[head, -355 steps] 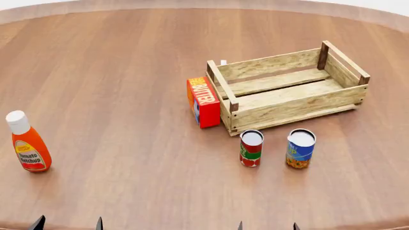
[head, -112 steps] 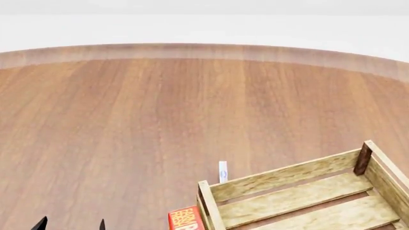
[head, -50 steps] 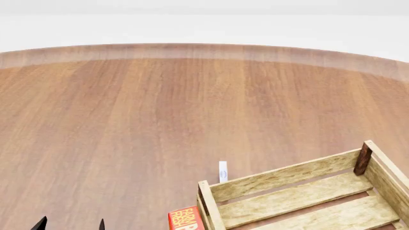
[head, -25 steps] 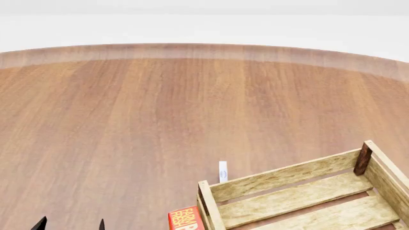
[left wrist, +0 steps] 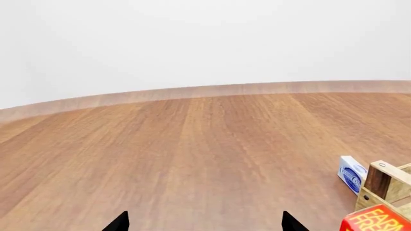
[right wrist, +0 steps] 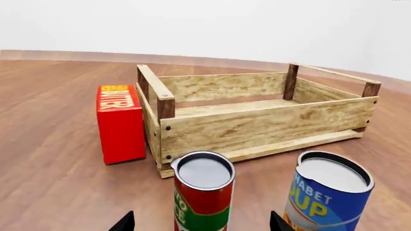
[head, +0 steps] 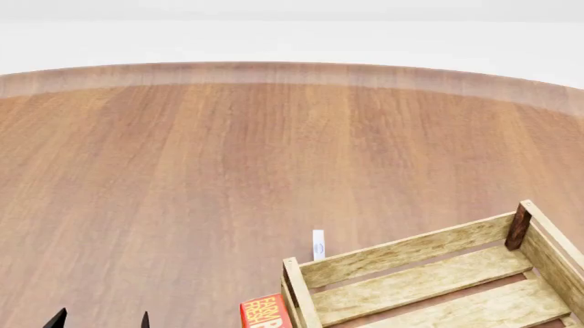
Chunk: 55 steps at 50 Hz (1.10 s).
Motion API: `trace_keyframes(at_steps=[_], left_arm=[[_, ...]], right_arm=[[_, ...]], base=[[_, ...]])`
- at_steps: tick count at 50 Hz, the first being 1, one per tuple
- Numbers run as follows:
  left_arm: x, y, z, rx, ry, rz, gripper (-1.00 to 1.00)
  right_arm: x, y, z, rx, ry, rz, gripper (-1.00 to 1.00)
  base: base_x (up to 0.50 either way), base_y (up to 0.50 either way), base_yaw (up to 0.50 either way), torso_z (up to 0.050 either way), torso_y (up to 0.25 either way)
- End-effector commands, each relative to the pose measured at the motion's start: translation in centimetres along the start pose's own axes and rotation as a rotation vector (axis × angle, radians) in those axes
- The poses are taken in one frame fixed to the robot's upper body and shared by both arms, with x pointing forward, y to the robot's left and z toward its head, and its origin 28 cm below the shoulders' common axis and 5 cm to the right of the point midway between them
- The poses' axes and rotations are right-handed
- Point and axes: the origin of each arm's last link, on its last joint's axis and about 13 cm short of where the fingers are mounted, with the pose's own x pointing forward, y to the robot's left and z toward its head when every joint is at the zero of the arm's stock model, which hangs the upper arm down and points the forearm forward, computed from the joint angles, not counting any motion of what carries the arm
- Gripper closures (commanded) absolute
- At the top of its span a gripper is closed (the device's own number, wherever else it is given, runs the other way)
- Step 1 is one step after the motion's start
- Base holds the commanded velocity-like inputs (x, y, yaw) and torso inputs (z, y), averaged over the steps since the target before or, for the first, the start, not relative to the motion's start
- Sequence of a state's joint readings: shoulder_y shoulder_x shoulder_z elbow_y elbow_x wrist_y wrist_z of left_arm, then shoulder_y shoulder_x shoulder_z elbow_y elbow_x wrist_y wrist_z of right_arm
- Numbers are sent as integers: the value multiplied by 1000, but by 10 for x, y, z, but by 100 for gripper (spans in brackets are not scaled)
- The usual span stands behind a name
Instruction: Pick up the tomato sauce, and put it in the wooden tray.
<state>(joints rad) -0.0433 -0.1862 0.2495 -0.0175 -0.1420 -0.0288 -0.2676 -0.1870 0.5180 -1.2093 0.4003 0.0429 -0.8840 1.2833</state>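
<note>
Right jaws (right wrist: 200, 222) apart, low, with the tomato sauce (right wrist: 203, 191) still ahead, beyond their tips.

Bright, even, diffuse light, soft faint shadows beside the wooden tray (right wrist: 257, 115), sharp clean renders, no glare or blur

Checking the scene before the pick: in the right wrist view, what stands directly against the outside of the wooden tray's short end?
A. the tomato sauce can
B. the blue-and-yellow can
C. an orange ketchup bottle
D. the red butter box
D: the red butter box stands upright beside the wooden tray at its short end, while the tomato sauce and the blue-and-yellow can stand apart in front of its long side.
</note>
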Motion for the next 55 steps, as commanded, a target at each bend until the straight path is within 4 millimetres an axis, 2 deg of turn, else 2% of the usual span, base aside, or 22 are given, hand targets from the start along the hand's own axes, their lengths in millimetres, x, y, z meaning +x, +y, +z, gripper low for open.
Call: trace_keyframes(at_steps=[1,22,55], left_arm=[[-1,1,0,-21,-14,-3,-100],[-2,0,0,-18,-15,-4,-100],[-2,0,0,-19,-13,-3,-100]], right_arm=[[14,0,0,-19,6,4,-100],[25,2,-7,-54,33,29,-100],[43,-1,-7,-58,63,23,-100]], base=[[0,0,0,0,0],[0,0,0,0,0],[0,0,0,0,0]])
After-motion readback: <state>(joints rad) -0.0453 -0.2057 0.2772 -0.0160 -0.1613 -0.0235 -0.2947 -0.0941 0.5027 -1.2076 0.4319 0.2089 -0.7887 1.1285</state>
